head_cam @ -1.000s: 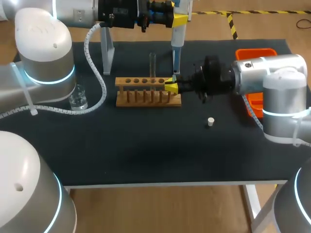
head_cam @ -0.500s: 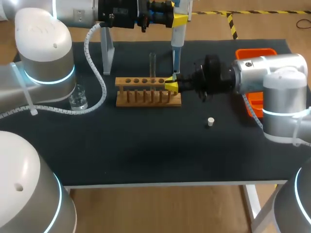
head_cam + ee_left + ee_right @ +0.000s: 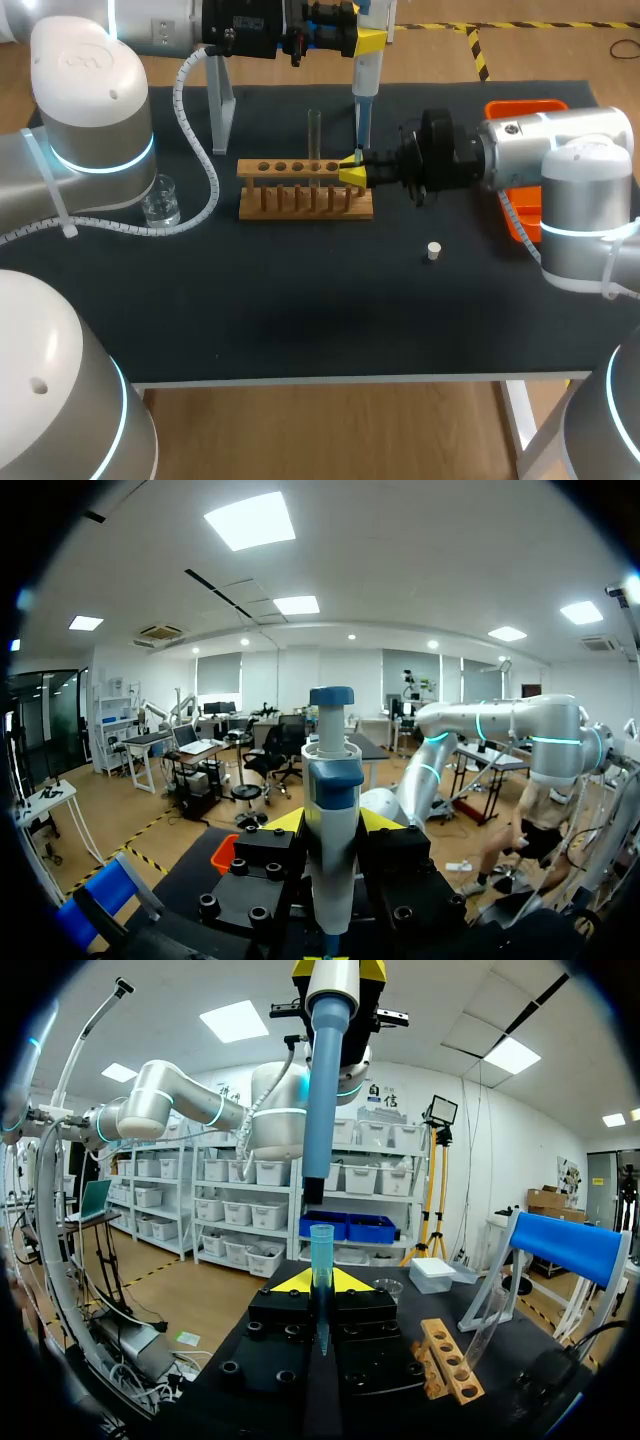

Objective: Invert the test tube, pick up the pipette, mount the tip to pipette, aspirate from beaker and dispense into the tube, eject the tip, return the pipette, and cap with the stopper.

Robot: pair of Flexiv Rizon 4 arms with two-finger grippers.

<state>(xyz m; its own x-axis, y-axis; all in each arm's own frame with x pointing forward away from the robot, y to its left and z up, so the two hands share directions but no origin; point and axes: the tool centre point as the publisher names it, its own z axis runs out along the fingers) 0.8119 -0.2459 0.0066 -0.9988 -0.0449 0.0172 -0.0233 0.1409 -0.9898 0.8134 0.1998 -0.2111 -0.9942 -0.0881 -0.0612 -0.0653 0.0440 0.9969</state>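
My left gripper is shut on the blue and white pipette, which hangs upright over the right end of the wooden rack. In the left wrist view the pipette stands between my yellow fingers. My right gripper sits at that end of the rack, shut on a clear blue pipette tip held upright just below the pipette's nozzle, with a small gap between them. A glass test tube stands in the rack. The beaker is at the left. The white stopper lies in front of my right arm.
An orange tray sits at the back right behind my right arm. The pipette stand rises at the back, left of the rack. My left arm's cable loops down between beaker and rack.
My right arm has barely moved, with the tip still just under the pipette. The left arm and pipette have stayed still.
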